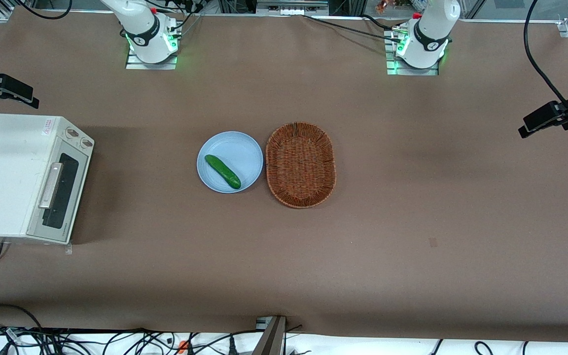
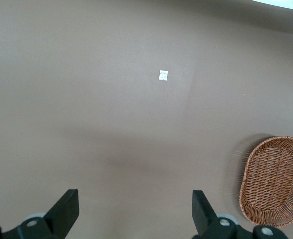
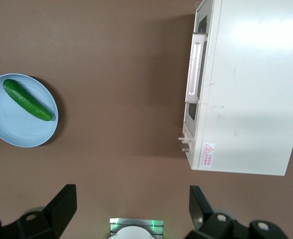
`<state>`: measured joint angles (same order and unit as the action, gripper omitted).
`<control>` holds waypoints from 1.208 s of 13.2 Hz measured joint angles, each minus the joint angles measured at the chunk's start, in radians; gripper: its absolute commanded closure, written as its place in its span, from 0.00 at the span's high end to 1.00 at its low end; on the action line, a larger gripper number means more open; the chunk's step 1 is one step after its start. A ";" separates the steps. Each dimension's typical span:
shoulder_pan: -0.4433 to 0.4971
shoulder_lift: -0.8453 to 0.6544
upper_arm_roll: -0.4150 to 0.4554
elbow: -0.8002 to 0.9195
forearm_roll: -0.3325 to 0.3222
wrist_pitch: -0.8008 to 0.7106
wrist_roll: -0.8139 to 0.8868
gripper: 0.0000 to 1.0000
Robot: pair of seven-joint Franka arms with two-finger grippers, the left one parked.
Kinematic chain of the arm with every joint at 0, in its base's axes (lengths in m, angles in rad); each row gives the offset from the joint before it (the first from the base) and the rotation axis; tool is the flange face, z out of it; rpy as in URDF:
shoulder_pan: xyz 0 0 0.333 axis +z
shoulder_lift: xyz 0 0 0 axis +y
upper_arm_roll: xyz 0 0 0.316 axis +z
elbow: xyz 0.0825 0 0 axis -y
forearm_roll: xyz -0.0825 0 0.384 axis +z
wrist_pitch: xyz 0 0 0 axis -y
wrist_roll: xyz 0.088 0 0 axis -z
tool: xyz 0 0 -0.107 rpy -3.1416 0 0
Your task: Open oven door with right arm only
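The oven door (image 1: 62,197) is shut, and it is the front of a cream-white toaster oven (image 1: 5,172) that sits at the working arm's end of the table (image 1: 412,222), close to that edge. The door looks hard and stiff, made of metal with a dark glass window, so it should swing on its hinge and not bend. The glass could break, so it is better not to bump it. The best place to hold is the long silver bar handle (image 1: 51,185), which stands out from the door and looks smooth, so it may be a bit slippery. The oven looks light enough that it might slide if the pull is too hard. The gripper (image 3: 129,209) of the right arm (image 1: 138,24) hangs high above the table, near the oven. Its two black fingers (image 3: 62,206) are spread wide and hold nothing. There is one oven with one door, one handle and two round knobs (image 1: 79,137). There is one blue plate (image 1: 244,148) with one green cucumber (image 1: 222,171) on it, and one brown woven basket (image 1: 301,164) just beside the plate near the middle of the table
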<state>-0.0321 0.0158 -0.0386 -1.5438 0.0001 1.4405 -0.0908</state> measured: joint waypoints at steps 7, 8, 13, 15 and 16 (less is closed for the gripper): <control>0.015 0.014 0.007 -0.006 0.000 -0.037 -0.001 1.00; 0.025 0.027 0.009 -0.009 0.000 -0.045 -0.001 1.00; 0.051 0.100 0.011 -0.029 -0.001 -0.044 0.001 1.00; 0.051 0.125 0.011 -0.033 -0.001 -0.037 0.000 1.00; 0.051 0.140 0.011 -0.035 -0.005 -0.035 0.000 1.00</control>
<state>0.0188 0.1562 -0.0275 -1.5787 -0.0047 1.4056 -0.0904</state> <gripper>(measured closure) 0.000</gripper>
